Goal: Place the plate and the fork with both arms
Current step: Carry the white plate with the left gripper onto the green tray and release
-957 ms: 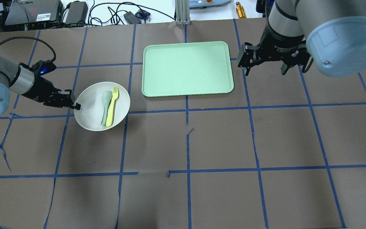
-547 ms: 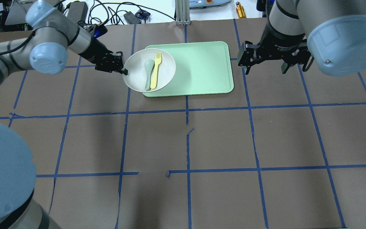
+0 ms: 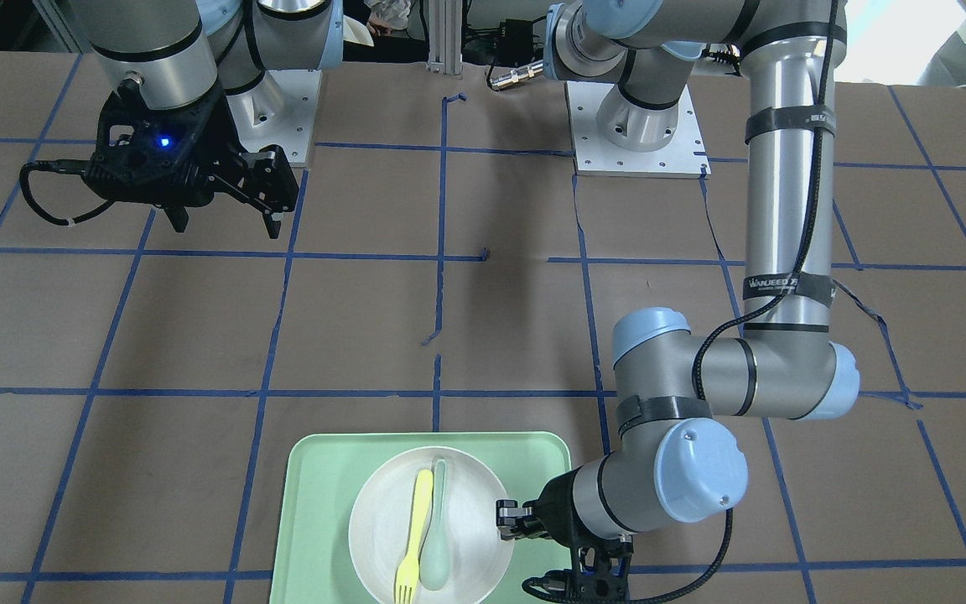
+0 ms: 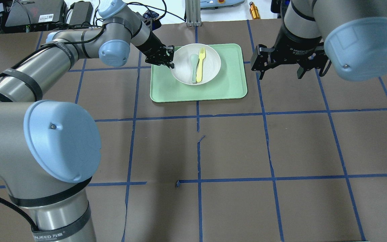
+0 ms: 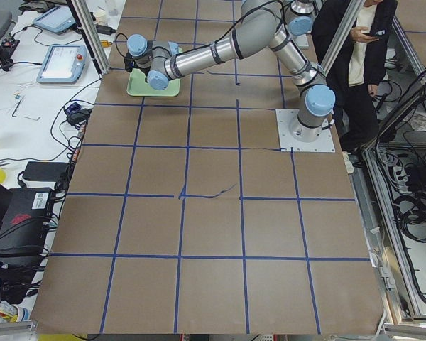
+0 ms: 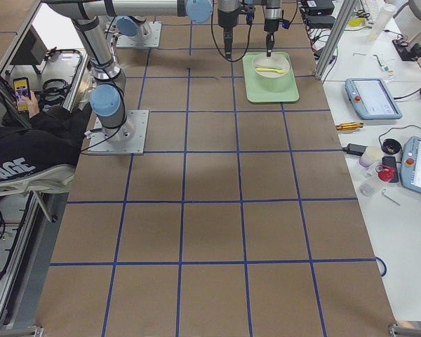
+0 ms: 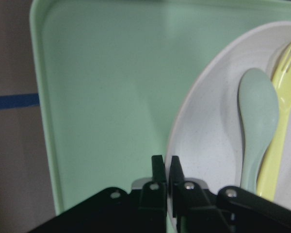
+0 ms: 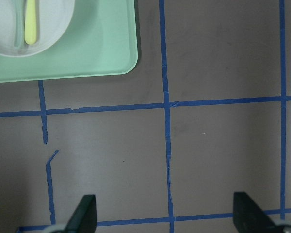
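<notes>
The off-white plate (image 4: 213,62) is over the far middle of the mint-green tray (image 4: 227,85). I cannot tell whether it touches the tray. The yellow fork (image 4: 200,64) lies in it beside a grey-green spoon (image 4: 193,67). My left gripper (image 4: 170,64) is shut on the plate's left rim; the left wrist view shows its gripper (image 7: 166,162) pinching the rim (image 7: 184,126), with the fork (image 7: 276,121) to the right. My right gripper (image 4: 280,74) is open and empty, hovering right of the tray. The front view shows the plate (image 3: 470,503), fork (image 3: 412,537), left gripper (image 3: 506,520) and right gripper (image 3: 225,225).
The table is brown paper with a blue tape grid. Cables, power bricks and a metal post lie beyond the far edge, behind the tray. The right wrist view shows the tray's corner (image 8: 87,53) and the plate's edge (image 8: 5,29) at the top left, with bare table below.
My left arm has carried the plate, with fork and spoon in it, from the table's left side rightward and farther, over the tray. The right arm has not moved.
</notes>
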Motion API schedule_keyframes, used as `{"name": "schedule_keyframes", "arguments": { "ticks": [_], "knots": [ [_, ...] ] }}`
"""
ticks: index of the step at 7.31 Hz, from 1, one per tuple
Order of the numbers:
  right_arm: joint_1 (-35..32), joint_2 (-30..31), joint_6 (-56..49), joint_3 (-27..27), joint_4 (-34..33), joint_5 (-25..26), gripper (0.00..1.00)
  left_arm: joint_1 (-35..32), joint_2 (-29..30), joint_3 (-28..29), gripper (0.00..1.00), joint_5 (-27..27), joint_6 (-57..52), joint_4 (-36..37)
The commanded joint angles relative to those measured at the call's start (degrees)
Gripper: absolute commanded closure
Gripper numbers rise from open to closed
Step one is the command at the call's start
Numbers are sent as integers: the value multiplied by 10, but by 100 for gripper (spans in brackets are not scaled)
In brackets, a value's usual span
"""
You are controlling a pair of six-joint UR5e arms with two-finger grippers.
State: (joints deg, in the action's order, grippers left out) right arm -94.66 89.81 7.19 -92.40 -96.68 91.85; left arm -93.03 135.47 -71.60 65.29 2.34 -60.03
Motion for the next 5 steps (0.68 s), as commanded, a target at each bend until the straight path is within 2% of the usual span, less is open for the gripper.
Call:
{"name": "schedule_keyframes", "arguments": {
  "ticks": [1, 2, 3, 4, 5],
  "knots": [
    [0, -1, -1, -1, 0, 0, 0, -11, 20, -1, 100, 16, 9, 24],
    [0, -1, -2, -1, 0, 1, 0, -12, 17, -17, 78, 16, 11, 41],
    [2, -1, -2, 0, -1, 1, 0, -12, -4, -49, 6, 17, 7, 93],
    [1, 0, -2, -1, -1, 0, 0, -9, -32, -88, 2, 19, 8, 141],
    [1, 0, -3, -1, -1, 1, 0, -7, -81, -113, 0, 61, 6, 135]
  ]
}}
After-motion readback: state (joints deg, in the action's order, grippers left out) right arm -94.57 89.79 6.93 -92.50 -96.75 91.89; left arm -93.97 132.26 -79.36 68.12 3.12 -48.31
